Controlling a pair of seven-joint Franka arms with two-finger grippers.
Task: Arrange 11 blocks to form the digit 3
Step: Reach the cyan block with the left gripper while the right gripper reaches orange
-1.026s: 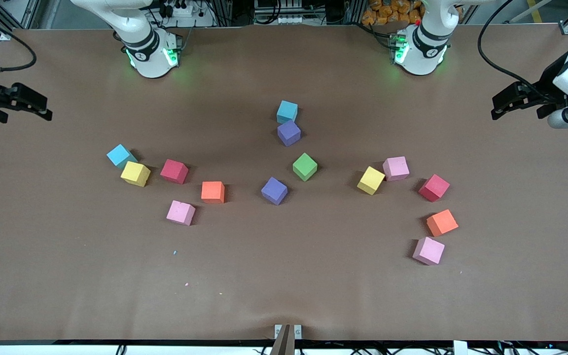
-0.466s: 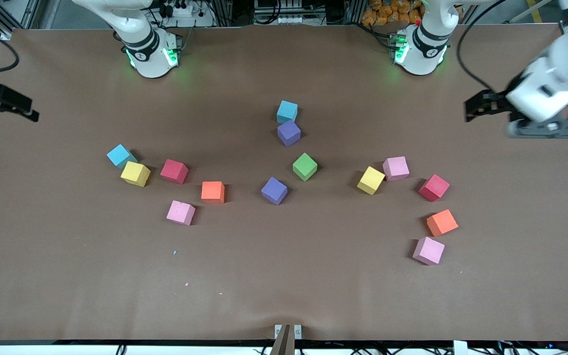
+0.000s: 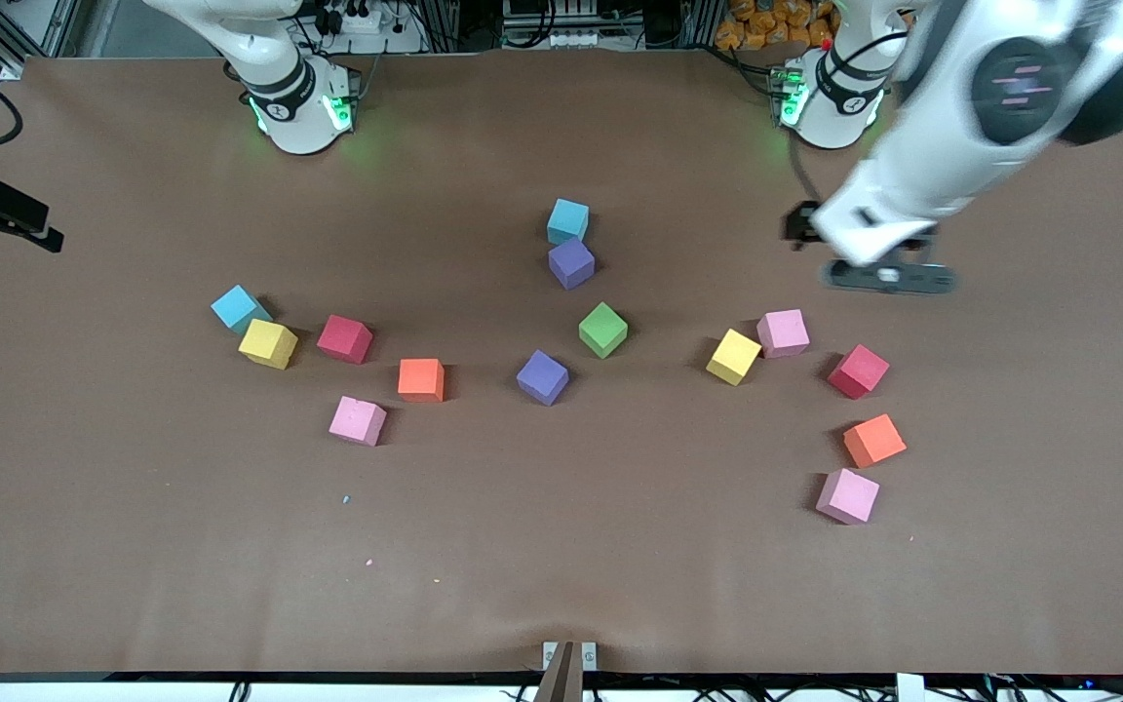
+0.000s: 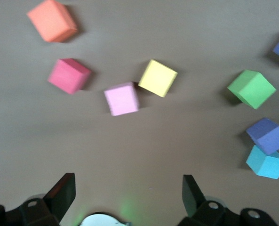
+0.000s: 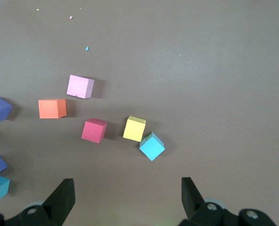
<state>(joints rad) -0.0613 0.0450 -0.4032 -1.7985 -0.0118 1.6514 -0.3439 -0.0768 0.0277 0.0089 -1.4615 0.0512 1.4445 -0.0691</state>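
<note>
Fingers (image 4: 64, 195) spread, brown table (image 3: 561, 546), scattered blocks (image 3: 603, 330)

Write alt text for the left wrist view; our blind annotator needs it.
The left gripper, fingers open and empty, hangs above scattered blocks: a pink block touching a yellow block, with others spread on the brown table.

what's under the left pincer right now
The left pincer hangs open and empty over bare brown table, farther from the front camera than the pink block and yellow block. No block sits between its fingers. The arm hides the table directly beneath it in the front view.
</note>
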